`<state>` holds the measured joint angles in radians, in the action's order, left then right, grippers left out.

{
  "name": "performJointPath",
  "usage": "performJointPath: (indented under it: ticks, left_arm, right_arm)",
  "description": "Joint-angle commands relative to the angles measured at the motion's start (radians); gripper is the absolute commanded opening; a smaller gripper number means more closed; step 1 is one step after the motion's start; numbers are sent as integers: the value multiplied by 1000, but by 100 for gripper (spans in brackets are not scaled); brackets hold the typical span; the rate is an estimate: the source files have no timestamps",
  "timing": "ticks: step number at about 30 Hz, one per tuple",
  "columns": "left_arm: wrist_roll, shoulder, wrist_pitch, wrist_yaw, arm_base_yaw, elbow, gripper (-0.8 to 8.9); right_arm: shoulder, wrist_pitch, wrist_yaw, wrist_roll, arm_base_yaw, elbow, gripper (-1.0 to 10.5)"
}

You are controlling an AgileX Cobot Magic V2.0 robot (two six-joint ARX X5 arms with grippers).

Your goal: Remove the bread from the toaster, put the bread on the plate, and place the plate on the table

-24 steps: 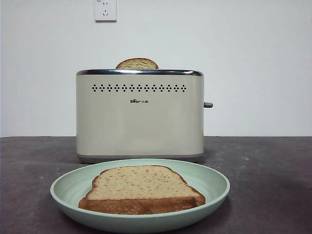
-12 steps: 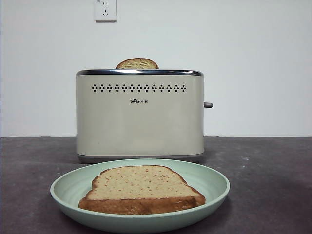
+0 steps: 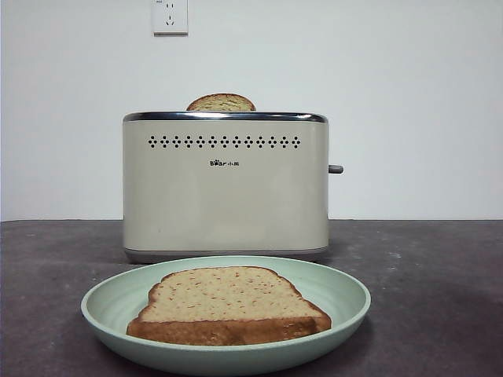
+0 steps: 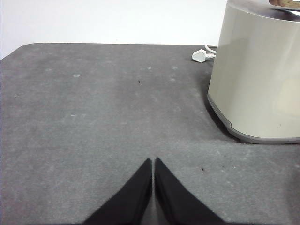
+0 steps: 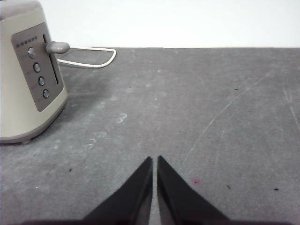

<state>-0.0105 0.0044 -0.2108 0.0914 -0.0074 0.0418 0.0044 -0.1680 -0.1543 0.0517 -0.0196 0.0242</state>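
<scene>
Plain white wall with a wall socket (image 3: pixel 170 16) backs the table (image 3: pixel 440 283), a matte dark grey-brown surface marked with faint pale scuffs. On it stands the toaster (image 3: pixel 225 188), a boxy cream body with rounded corners, a chrome top rim, a row of small black dots and a grey side lever (image 3: pixel 335 169). A second slice (image 3: pixel 221 103) shows only its domed brown top above the slot. Just in front of the toaster rests the plate (image 3: pixel 346 294), round, shallow, pale mint green with a raised rim. The bread (image 3: pixel 228 302) lies flat in it, tan flecked crumb edged by brown crust. The left gripper (image 4: pixel 153 161) and right gripper (image 5: pixel 154 159) hover over bare table to either side of the toaster, each with its black tapered jaws pressed together, holding nothing.
</scene>
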Motion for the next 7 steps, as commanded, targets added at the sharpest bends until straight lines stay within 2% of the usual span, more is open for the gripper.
performJointPath:
  ticks: [1,7]
  left_arm:
    - [-2,-1,-44,6,2,-6,8]
    - [-2,-1,-44,6,2,-6,8]
  right_arm:
    - [-1,11,2,0,0,-4,5]
    - [-1,11,2,0,0,-4,5]
